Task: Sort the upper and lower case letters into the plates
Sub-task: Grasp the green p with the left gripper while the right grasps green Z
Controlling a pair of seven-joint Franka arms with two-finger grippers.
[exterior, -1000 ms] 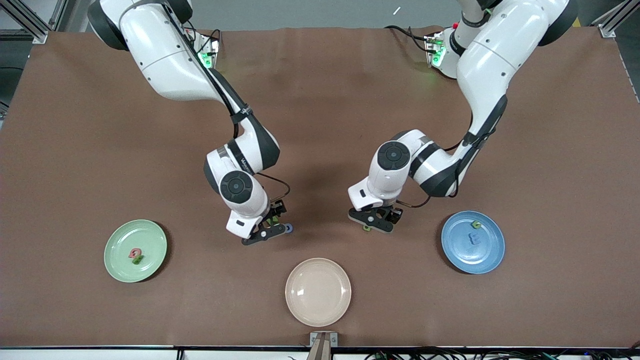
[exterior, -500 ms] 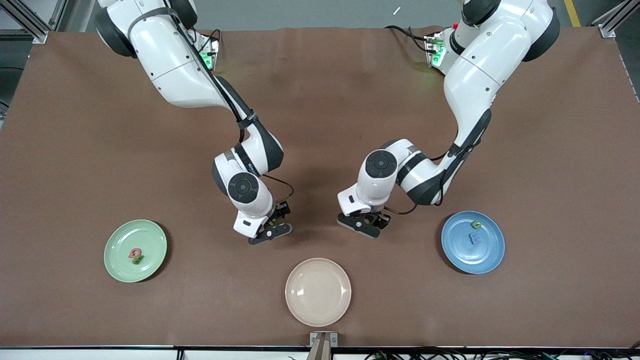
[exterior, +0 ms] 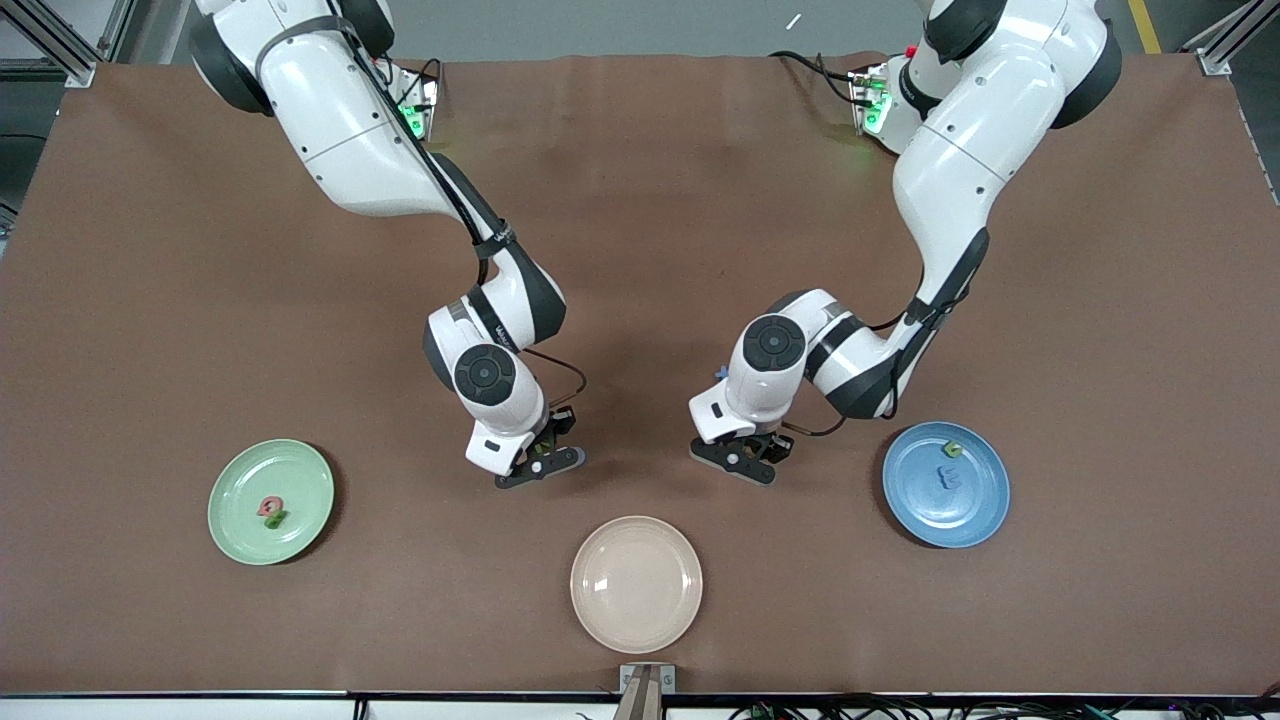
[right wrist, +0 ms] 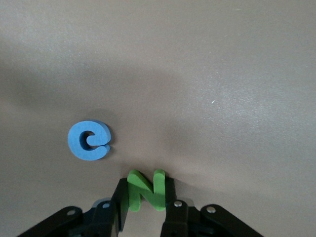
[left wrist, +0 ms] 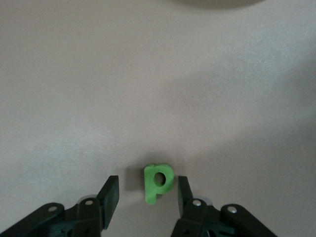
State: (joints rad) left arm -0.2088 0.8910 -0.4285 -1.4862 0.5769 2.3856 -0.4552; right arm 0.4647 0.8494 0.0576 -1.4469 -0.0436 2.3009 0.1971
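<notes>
while both arms reach down toward the middle of the brown table point(exterior: 640, 200), each gripper works over a small foam letter. the right gripper point(right wrist: 144, 197), seen left of centre in the front view at point(exterior: 540, 462), has its two fingers point(right wrist: 120, 197) closed against the sides of a green letter n point(right wrist: 145, 189), which sits low in the right wrist frame; a blue letter c point(right wrist: 89, 140) lies flat on the table just beside it, apart from the fingers, and is hidden in the front view by the gripper. the left gripper point(left wrist: 148, 197), right of centre in the front view at point(exterior: 745, 460), has its fingers point(left wrist: 111, 193) parted to a moderate gap on either side of a green letter p point(left wrist: 158, 182); one finger stands close to the letter's edge, the other is clearly apart from it, and whether any finger touches cannot be told. the pale green plate point(exterior: 238, 520) lies at lower left of the front frame, toward the right arm's end of the table, with a pink letter point(exterior: 267, 506) and a small green letter point(exterior: 275, 518) on it. the blue plate point(exterior: 975, 510) lies at lower right, toward the left arm's end, holding a green letter point(exterior: 952, 450) near its rim and a blue letter point(exterior: 947, 478) near its middle. the cream-beige plate point(exterior: 636, 584) lies at lower centre, nearest the front camera, between the two.
</notes>
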